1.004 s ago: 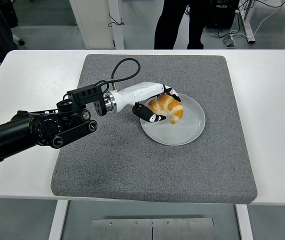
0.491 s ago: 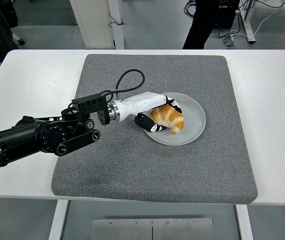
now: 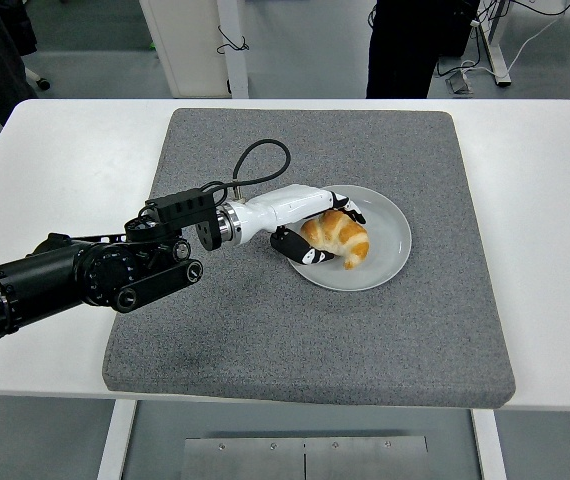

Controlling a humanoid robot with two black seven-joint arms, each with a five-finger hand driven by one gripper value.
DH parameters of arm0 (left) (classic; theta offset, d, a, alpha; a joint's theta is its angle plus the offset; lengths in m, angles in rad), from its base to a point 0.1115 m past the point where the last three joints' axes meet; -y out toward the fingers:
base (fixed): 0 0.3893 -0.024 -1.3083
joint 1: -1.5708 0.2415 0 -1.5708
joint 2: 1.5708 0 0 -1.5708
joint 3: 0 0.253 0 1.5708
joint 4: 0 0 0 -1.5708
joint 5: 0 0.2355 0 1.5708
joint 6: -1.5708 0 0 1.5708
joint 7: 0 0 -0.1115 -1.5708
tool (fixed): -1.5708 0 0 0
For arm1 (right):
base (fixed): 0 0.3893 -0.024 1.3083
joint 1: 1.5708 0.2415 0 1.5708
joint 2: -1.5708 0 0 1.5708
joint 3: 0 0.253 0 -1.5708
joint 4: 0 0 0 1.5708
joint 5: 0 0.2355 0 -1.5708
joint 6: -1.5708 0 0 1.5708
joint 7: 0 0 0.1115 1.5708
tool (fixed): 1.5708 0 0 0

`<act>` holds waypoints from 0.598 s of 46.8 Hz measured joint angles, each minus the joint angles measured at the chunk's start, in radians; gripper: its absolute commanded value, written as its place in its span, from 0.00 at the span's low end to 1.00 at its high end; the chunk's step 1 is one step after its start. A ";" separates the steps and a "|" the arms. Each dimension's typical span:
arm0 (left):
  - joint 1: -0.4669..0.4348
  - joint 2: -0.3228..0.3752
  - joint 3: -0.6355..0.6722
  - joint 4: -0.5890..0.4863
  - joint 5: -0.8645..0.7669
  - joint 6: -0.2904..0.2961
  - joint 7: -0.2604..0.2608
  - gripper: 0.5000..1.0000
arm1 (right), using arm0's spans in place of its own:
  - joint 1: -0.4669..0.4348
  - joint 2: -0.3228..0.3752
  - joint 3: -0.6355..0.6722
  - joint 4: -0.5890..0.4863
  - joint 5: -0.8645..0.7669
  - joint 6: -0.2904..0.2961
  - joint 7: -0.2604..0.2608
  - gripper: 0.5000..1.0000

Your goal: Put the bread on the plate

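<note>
So the croissant (image 3: 339, 238) is sitting on the left half of the white plate (image 3: 387, 245); the plate's on the grey mat (image 3: 305, 330), a bit toward its far right; left hand (image 3: 310, 226) is wrapped round the bread's left end, fingers (image 3: 303, 252) curled under and over it, gripping; the mat lies on the white table (image 3: 555, 200).

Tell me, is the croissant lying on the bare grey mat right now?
No, the croissant lies on the white plate, with the left hand curled around it.
</note>
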 measured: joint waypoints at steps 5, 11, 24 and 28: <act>0.004 0.000 -0.001 0.000 -0.001 0.000 0.000 0.53 | 0.000 0.000 0.000 0.000 0.000 0.000 0.000 1.00; 0.005 0.000 -0.001 0.000 -0.001 0.000 0.000 0.61 | 0.000 0.000 0.000 0.000 0.000 0.000 0.000 1.00; 0.005 0.000 -0.001 0.000 -0.005 0.028 0.000 0.78 | 0.000 0.000 0.000 0.000 0.000 0.000 0.000 1.00; 0.005 0.000 -0.001 0.000 -0.007 0.029 0.000 0.80 | 0.000 0.000 0.000 0.000 0.000 0.000 0.000 1.00</act>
